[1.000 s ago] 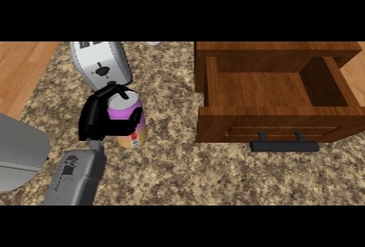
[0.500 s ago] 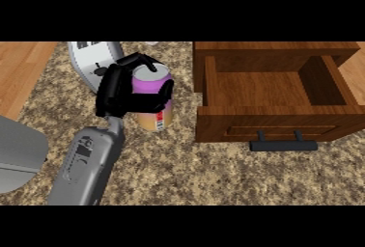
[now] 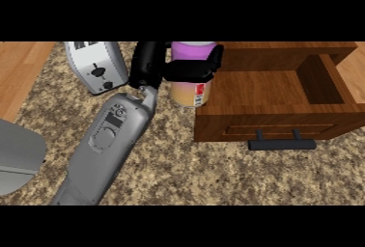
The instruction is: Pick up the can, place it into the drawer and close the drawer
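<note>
My left hand (image 3: 187, 71) is curled round a can (image 3: 191, 94) with a pink top, a cream body and a red label. It holds the can upright above the counter, at the left front corner of the open wooden drawer (image 3: 271, 89). The can's lower half shows below the fingers. Inside, the drawer's floor is bare wood, and its dark handle (image 3: 281, 144) sticks out at the front. My grey forearm (image 3: 107, 144) runs up from the lower left. The right hand does not show.
A silver toaster (image 3: 96, 67) stands just left of the hand, close to the wrist. A grey rounded shape (image 3: 18, 157) sits at the left edge. The speckled stone counter (image 3: 214, 173) stretches in front of the drawer; a wooden strip (image 3: 21, 72) lies at far left.
The left hand has lifted the can off the counter and carried it up and to the right, from beside the toaster to the drawer's left front corner.
</note>
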`<move>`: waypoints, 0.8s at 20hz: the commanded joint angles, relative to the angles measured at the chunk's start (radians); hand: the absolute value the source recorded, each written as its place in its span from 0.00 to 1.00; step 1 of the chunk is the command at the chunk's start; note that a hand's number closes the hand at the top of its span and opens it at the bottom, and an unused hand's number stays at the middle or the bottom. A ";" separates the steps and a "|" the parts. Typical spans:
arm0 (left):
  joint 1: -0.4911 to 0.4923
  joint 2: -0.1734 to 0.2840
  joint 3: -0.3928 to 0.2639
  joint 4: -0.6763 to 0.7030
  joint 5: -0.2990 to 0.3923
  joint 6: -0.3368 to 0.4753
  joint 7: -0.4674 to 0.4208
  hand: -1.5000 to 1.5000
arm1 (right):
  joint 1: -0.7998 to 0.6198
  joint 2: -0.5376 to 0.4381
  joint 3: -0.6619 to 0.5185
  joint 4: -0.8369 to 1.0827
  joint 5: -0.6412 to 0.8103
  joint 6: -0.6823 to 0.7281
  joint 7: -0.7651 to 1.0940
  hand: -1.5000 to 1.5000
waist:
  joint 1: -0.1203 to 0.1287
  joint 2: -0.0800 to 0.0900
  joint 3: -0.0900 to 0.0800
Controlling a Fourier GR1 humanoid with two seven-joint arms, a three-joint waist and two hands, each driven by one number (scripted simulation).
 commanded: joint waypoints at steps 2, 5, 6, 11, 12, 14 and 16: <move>-0.206 0.000 -0.009 0.158 0.041 0.064 0.036 1.00 | 0.015 0.017 0.020 -0.042 0.018 -0.001 0.020 0.00 | -0.007 0.002 0.000; -0.293 0.000 -0.057 0.222 0.073 0.143 0.053 1.00 | 0.019 0.010 -0.004 0.012 0.014 0.019 -0.027 0.00 | -0.014 0.002 0.001; -0.366 0.000 -0.003 0.247 0.067 0.108 0.090 1.00 | -0.056 0.019 0.034 -0.053 0.038 -0.049 0.082 0.00 | -0.009 0.003 0.000; -0.443 0.000 -0.028 0.394 0.145 0.121 0.027 1.00 | -0.062 0.021 0.047 0.001 0.072 -0.037 0.049 0.00 | -0.010 0.005 0.000; -0.489 0.000 -0.051 0.448 0.152 0.160 0.032 1.00 | -0.046 -0.001 0.008 -0.002 0.022 -0.007 0.025 0.00 | -0.023 0.006 0.001; -0.477 0.000 -0.050 0.478 0.172 0.139 0.001 1.00 | 0.020 0.022 0.058 -0.010 0.044 -0.023 -0.019 0.00 | -0.019 0.005 0.001; -0.473 0.000 -0.128 0.495 0.230 0.173 -0.032 1.00 | -0.064 -0.010 0.004 0.055 0.031 -0.015 0.006 0.00 | -0.023 0.007 0.001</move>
